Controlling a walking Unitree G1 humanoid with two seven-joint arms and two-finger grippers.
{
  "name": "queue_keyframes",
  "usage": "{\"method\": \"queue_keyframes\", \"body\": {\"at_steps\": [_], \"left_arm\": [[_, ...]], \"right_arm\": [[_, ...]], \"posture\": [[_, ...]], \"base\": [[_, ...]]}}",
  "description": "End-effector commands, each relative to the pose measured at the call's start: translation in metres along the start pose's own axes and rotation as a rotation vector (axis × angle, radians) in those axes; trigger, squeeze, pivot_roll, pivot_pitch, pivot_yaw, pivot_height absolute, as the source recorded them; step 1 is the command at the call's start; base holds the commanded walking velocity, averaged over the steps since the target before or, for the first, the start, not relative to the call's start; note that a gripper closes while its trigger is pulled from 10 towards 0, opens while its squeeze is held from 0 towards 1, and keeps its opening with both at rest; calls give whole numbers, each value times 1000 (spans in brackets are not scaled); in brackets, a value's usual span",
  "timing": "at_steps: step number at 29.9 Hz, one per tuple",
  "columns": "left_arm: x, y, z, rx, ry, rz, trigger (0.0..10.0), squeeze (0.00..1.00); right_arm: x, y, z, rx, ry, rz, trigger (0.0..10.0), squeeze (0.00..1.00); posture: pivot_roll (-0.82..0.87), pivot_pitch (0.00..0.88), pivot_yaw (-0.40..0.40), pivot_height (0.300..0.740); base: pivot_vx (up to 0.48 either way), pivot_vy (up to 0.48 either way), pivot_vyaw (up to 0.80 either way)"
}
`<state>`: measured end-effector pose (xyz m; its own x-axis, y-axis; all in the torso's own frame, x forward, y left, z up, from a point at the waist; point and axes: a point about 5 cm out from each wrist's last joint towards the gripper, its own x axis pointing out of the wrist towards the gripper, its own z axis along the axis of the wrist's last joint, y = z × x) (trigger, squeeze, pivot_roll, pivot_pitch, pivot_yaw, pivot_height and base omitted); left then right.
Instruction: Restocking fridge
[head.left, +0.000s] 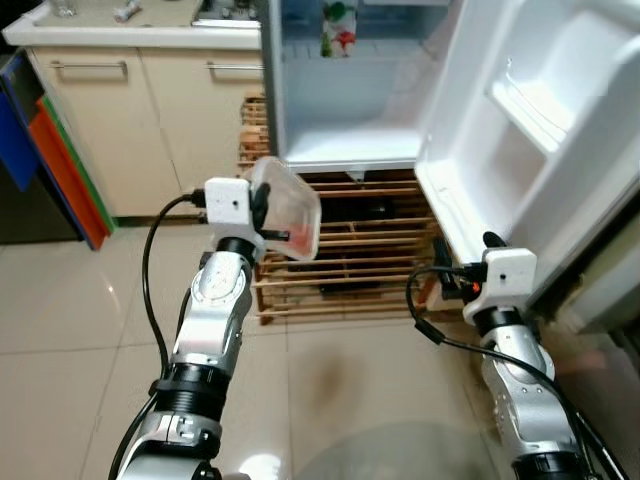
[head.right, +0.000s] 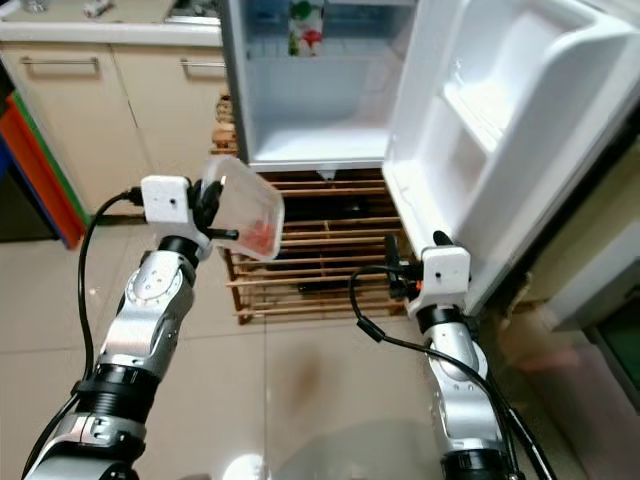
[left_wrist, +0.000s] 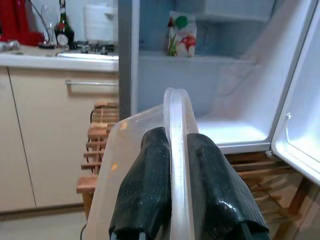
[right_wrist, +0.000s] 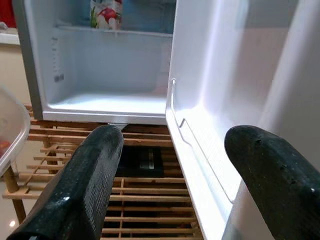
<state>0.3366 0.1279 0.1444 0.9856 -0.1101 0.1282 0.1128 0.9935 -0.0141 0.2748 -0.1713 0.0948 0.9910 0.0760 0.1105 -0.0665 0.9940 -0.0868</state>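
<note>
The fridge (head.left: 345, 110) stands open, with its white door (head.left: 540, 130) swung out to the right. Its lower compartment floor is bare, and a carton (head.left: 339, 28) printed with red fruit sits on the shelf above. My left gripper (head.left: 271, 222) is raised in front of the fridge's lower left corner, shut on the rim of a clear plastic container (head.left: 292, 208). The container is tilted on edge and holds something red. My right gripper (right_wrist: 175, 135) hangs open and empty, close beside the door's bottom edge.
A wooden slatted rack (head.left: 340, 255) sits under the fridge. Beige cabinets (head.left: 130, 120) with a countertop run along the left, with a bottle (left_wrist: 62, 30) and a stove on it. Orange, blue and green boards (head.left: 60, 170) lean at far left. Tiled floor lies below.
</note>
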Motion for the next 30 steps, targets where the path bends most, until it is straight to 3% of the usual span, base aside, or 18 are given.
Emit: {"method": "queue_keyframes", "body": {"at_steps": [1, 11, 21, 24, 30], "left_arm": [[3, 3, 18, 7, -83, 0, 10000, 0], [3, 5, 19, -4, -85, 1, 10000, 0], [4, -3, 22, -7, -99, -19, 10000, 0], [5, -3, 20, -18, -83, -21, 10000, 0], [7, -4, 20, -18, -83, -21, 10000, 0]], "right_arm": [[1, 3, 4, -3, -15, 11, 10000, 0], [0, 4, 4, -4, -11, 17, 10000, 0], [4, 5, 10, -12, -32, 49, 10000, 0], [18, -3, 12, -18, -25, 23, 10000, 0], [24, -7, 16, -35, -36, 18, 10000, 0]], "posture": [[-34, 0, -18, 740], [-35, 0, -18, 740], [-42, 0, -17, 740], [-50, 0, -17, 740], [-48, 0, -16, 740]], "base": [[454, 0, 0], [454, 0, 0], [0, 0, 0], [0, 0, 0], [0, 0, 0]]}}
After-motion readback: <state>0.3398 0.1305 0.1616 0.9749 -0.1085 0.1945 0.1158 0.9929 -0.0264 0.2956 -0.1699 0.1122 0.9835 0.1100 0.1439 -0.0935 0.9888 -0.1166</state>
